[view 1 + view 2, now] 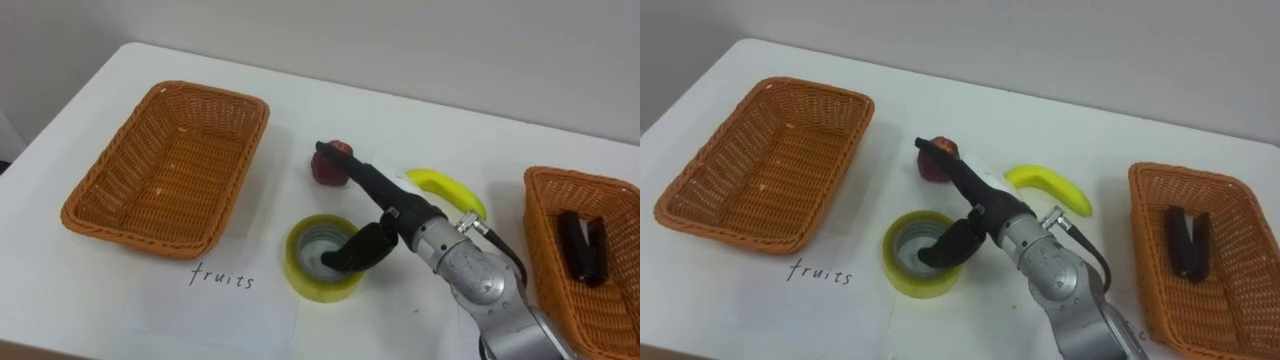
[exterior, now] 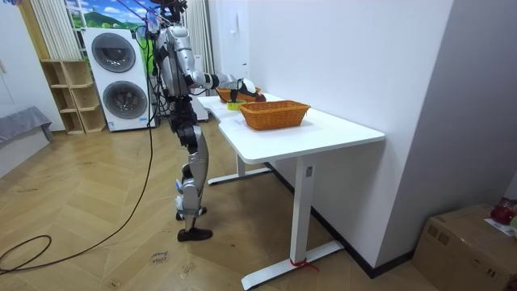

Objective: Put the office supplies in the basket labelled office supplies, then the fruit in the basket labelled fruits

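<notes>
Reaching across the tape roll (image 1: 303,277), the right hand (image 1: 388,208) half hides the apple (image 1: 324,172).

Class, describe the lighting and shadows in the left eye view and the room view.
Left eye view: soft, even light; the fruit basket throws only a faint shadow at its base on the white table, with no hard glare. Room view: the table's top is bright, the floor beneath it shaded.
</notes>
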